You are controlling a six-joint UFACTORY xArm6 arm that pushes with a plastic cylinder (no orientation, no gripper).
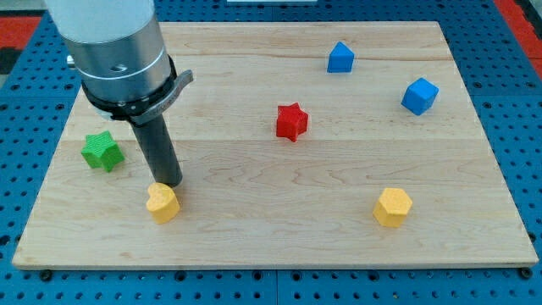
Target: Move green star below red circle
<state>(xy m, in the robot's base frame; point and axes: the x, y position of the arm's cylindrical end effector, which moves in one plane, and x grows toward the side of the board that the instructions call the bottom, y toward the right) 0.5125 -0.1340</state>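
The green star [102, 151] sits near the left edge of the wooden board [279, 229]. The red circle is hidden behind the arm's grey body [114, 47] at the view's upper left. My tip [170, 183] is down on the board, to the right of and below the green star, touching the top of a yellow heart block [162, 202].
A red star [290, 121] lies near the board's middle. A blue block [340, 58] and a blue cube [419, 96] sit at the upper right. A yellow hexagon [393, 207] sits at the lower right.
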